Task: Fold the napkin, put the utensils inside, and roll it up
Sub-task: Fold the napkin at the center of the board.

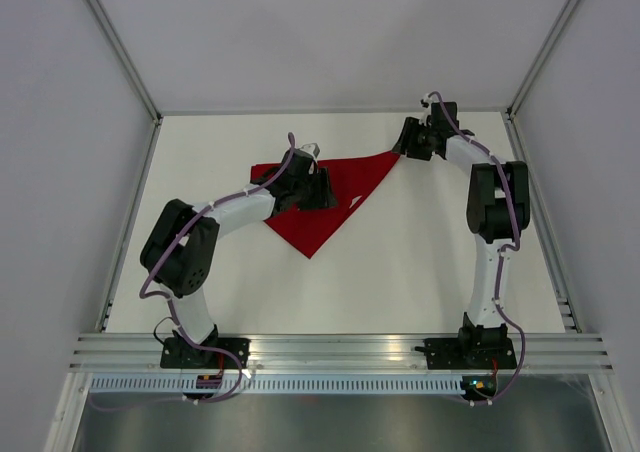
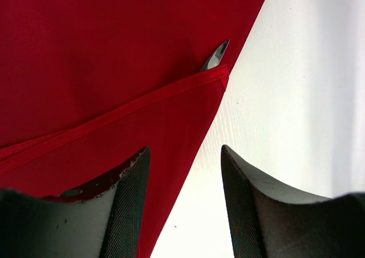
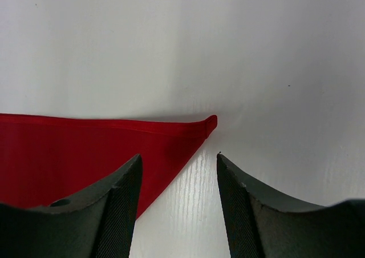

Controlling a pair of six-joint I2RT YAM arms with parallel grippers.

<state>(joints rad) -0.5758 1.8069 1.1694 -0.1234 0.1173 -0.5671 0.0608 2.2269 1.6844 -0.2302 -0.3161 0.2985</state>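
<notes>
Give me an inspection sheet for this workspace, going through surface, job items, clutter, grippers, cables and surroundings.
surface: white table, matte.
job's things: red napkin folded into a triangle, lying flat; a utensil tip pokes out from under its folded edge.
clutter: nothing seen.
grippers: left gripper open above the napkin's edge; right gripper open beside its right corner; neither holds anything.
cables: purple cables run along both arms.
surroundings: grey walls; metal rail at the near edge.
</notes>
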